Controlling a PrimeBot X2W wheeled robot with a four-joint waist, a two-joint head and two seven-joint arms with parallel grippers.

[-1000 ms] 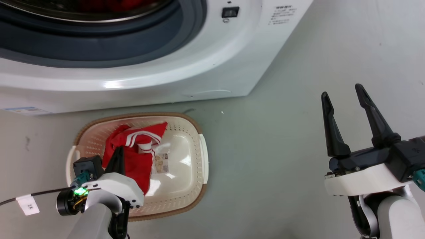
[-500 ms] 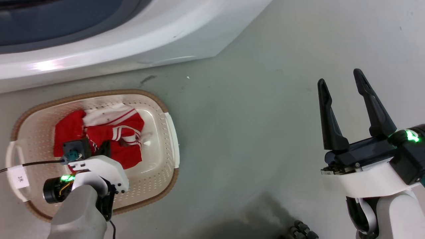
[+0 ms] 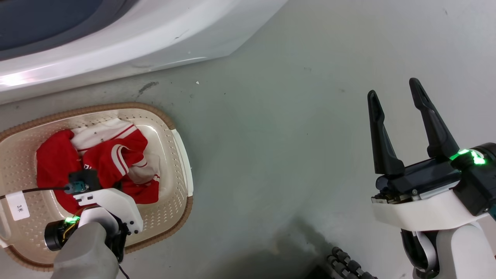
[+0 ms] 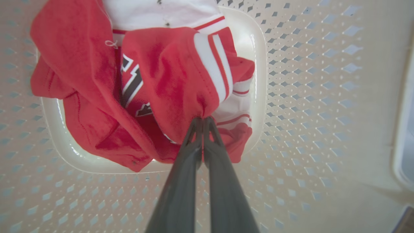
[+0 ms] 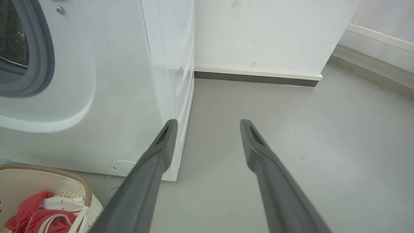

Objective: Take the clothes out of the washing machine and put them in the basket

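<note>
Floor: I'm looking down on a smooth grey floor with a few scuffs. A white wall with a dark skirting strip stands far beyond the tips of my right gripper.
Washing machine: the white front-loading washing machine is ahead and to the left of the right gripper. In the right wrist view its grey door gasket curves in at the far left edge.
Basket: the cream perforated laundry basket with a brown woven rim sits on the floor just in front of the machine. It is directly below my left gripper and well apart from the right one.
Clothes: a red jersey with white panels and white-and-red striped trim lies bunched on the basket bottom, under and ahead of the left fingertips. Dark lettering shows just left of the fingers.
Left gripper: the fingers are pressed together, pinching a fold of the red sleeve beside the white stripes.
Right gripper: the fingers are spread wide with nothing between them, held over bare floor.
Extras: a black cable carrying a white tag runs off the left wrist, and I see a green light on each wrist.
</note>
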